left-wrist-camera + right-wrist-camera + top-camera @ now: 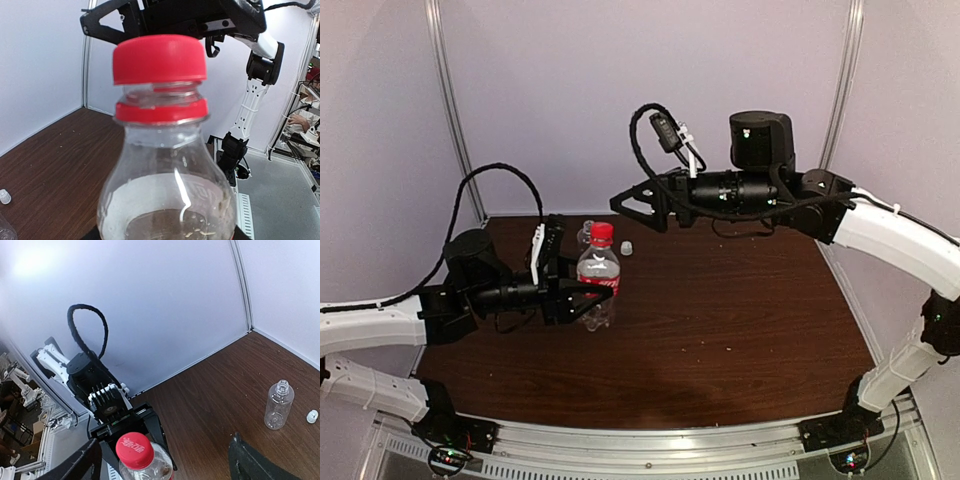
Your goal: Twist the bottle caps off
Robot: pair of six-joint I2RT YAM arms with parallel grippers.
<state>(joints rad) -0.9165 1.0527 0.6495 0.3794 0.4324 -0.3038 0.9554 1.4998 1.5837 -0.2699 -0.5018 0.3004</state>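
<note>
The red-label bottle (597,283) is held upright above the table with its red cap (602,234) on. My left gripper (582,296) is shut on the bottle's body from the left. In the left wrist view the bottle (167,190) and red cap (159,59) fill the frame. My right gripper (635,208) is open and empty, above and behind the red cap. In the right wrist view the red cap (134,450) lies between its spread fingers (82,465). The plain bottle (278,405) stands uncapped, with the white cap (312,416) lying beside it.
The plain bottle (585,235) stands just behind the held bottle, and the white cap (627,247) lies on the brown table (740,320) to its right. White booth walls close the back and sides. The white cap also shows in the left wrist view (4,196).
</note>
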